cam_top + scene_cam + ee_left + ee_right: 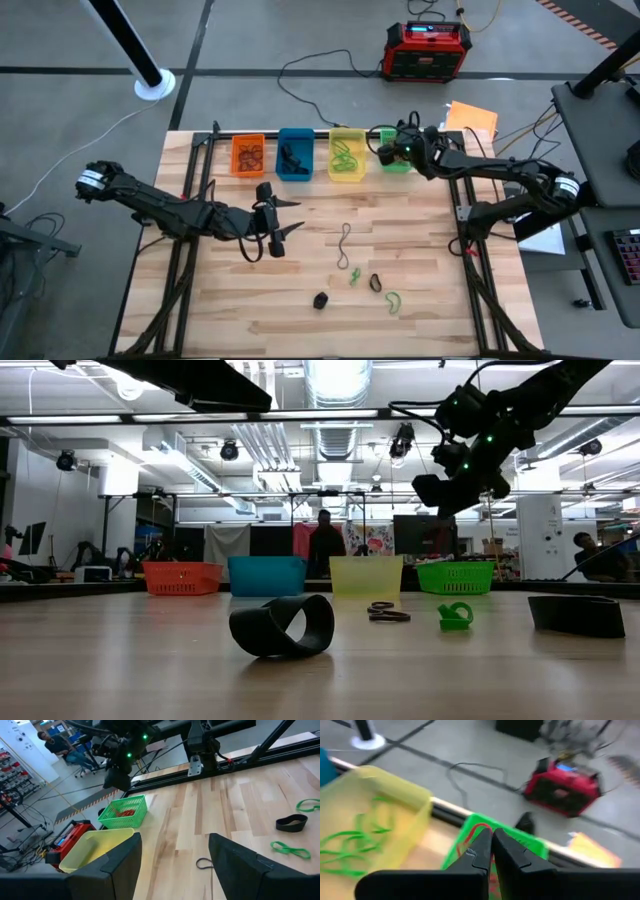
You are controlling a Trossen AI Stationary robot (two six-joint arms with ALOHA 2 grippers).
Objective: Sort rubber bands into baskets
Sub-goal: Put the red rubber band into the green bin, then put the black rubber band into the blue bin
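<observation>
Evidently a delivery step is in hand: the right claw [386, 150], fingers pressed shut with a red rubber band between them, hovers over the green basket [396, 160] at the upper right of the high view. Mid-frame left, the left claw [282, 222] stands open and empty above the worktop [430, 300]. Loose rubber bands [372, 283] lie lower centre; the next move probably calls for descending onto one and pinching.

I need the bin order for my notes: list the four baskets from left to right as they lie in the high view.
orange basket → blue basket → yellow basket → green basket, which has the shut right gripper above it.
</observation>
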